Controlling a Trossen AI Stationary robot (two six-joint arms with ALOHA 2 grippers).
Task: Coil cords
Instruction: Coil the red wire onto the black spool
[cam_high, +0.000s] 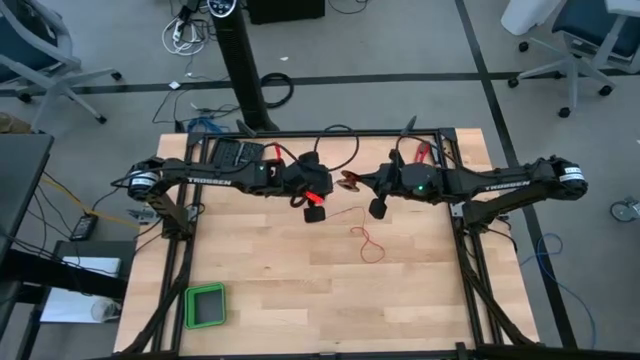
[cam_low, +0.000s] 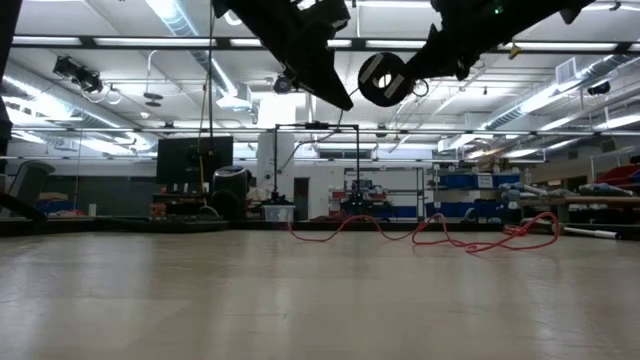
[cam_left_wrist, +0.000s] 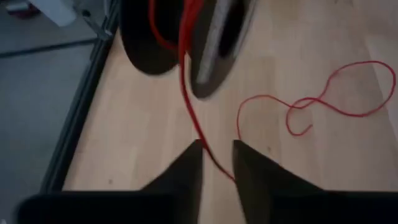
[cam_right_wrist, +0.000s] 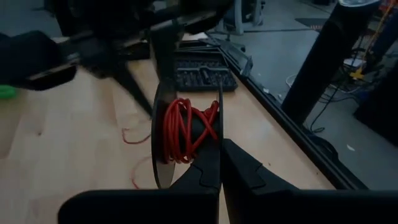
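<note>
Winding thin red cord (cam_left_wrist: 323, 102) onto a dark flanged spool (cam_right_wrist: 186, 134), held aloft.
Right gripper (cam_right_wrist: 219, 163) jaws pinch the spool; left gripper (cam_left_wrist: 217, 163) jaws, slightly parted, straddle the cord. Next: re-grip and wrap.

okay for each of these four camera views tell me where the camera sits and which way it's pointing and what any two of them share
High: overhead, looking straight down on the table and both arms.
Low: at tabletop height, looking level across into the room; arms enter from above.
Left wrist: looks past the left tool, fingers apart around the red cord.
Right wrist: looks past the right tool, shut on the spool.
Shared: both wrist views show spool and cord.
</note>
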